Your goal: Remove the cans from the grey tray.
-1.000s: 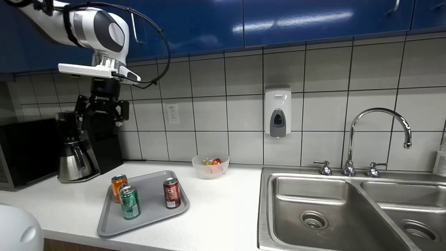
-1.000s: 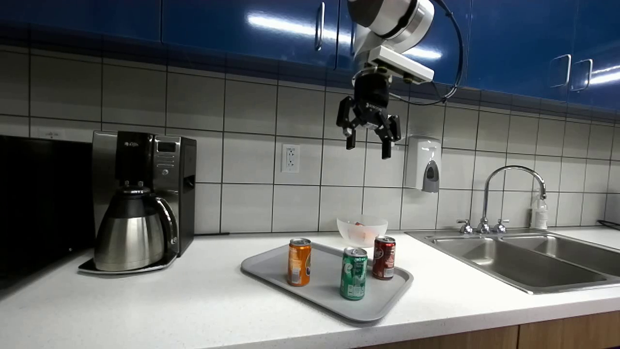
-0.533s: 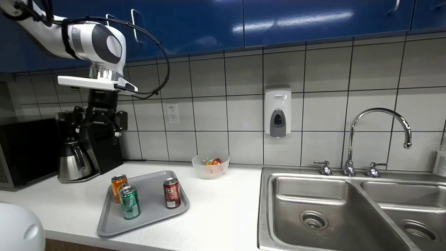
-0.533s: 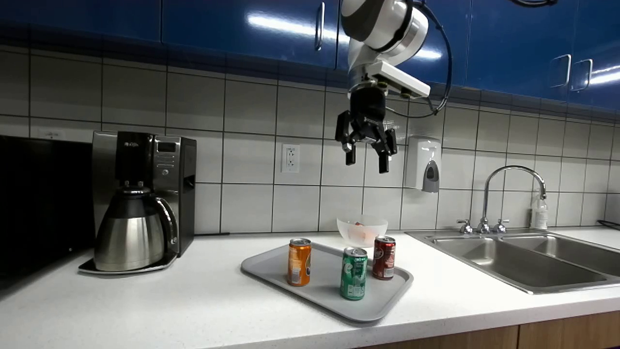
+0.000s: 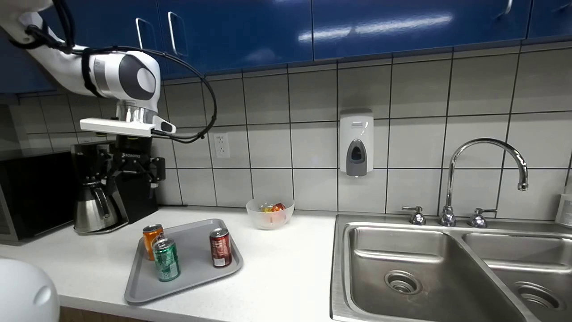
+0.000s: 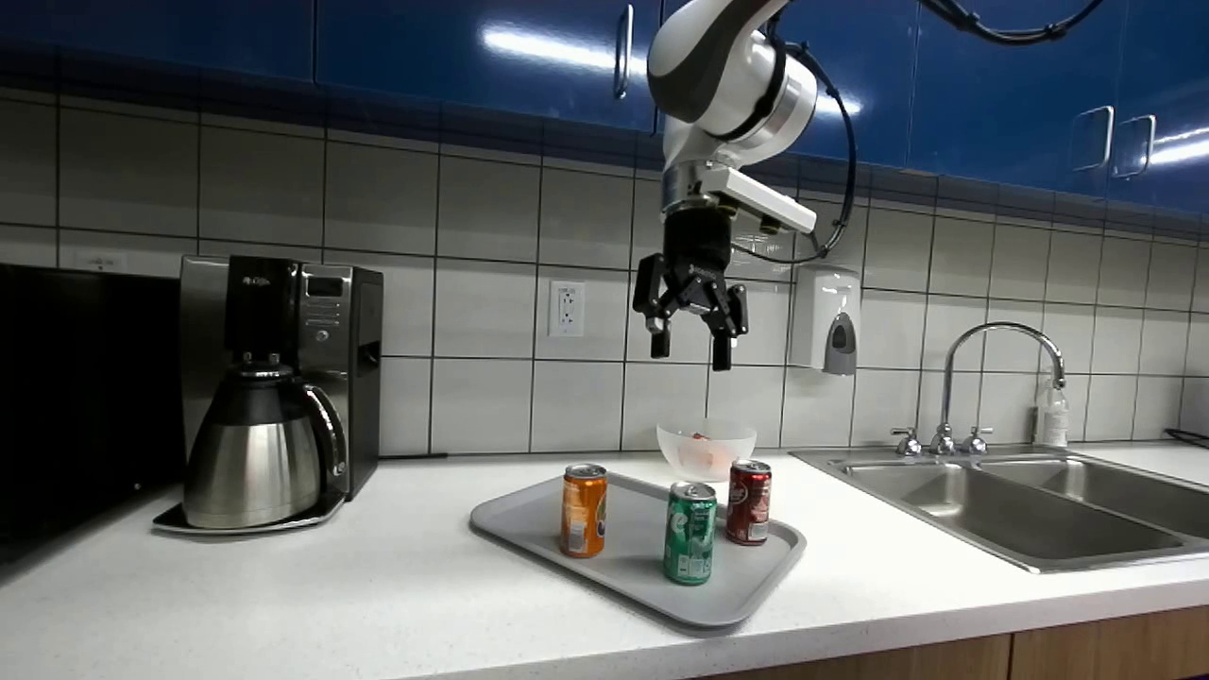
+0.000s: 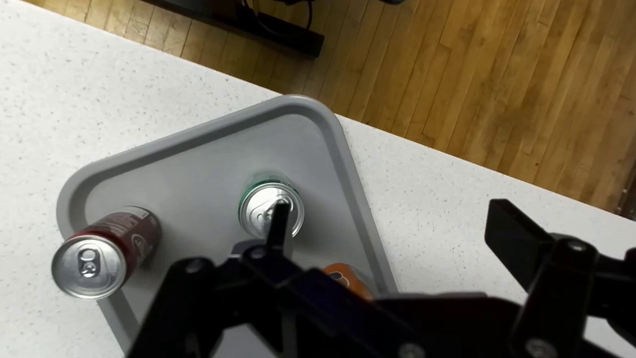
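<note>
Wrist view: one black fingertip [image 7: 278, 223] cuts across the lid of the green can [image 7: 262, 209], and the orange can [image 7: 348, 278] is mostly hidden.
Grey tray [image 6: 635, 538]: flat on the white bench [image 6: 331, 604], set askew, a rounded corner pointing at the bench's front edge.
Bowl [image 5: 259, 219]: frosted, just behind the tray, red and yellow bits [image 5: 273, 208] inside.
Coffee maker [image 6: 326, 354]: left of the tray as I look, steel pot [image 6: 253, 472] in it.
Sink [image 5: 342, 264]: right of the tray, set into the bench.
Claw [image 6: 691, 357]: hanging well above the tray, fingers down and spread wide.
Silver lids: facing up; the green, the orange and the red can [image 6: 749, 505] stand upright on the tray, each apart, long axes vertical, green nearest that front corner, orange by a side rim, red near the corner toward the sink.
</note>
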`<action>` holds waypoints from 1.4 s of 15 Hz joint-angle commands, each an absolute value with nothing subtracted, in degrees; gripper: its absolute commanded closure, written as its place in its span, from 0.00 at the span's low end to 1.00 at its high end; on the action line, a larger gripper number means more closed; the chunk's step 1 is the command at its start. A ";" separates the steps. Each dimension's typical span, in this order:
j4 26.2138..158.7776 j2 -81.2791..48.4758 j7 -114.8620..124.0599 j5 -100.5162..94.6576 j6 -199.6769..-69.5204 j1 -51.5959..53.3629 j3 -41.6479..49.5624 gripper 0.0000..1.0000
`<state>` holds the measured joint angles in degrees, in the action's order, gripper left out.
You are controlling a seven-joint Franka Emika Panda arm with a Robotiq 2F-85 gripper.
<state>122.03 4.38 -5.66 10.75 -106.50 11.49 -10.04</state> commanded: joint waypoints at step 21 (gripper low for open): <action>119.79 -13.08 -3.42 6.05 -129.37 14.72 -13.16 0.00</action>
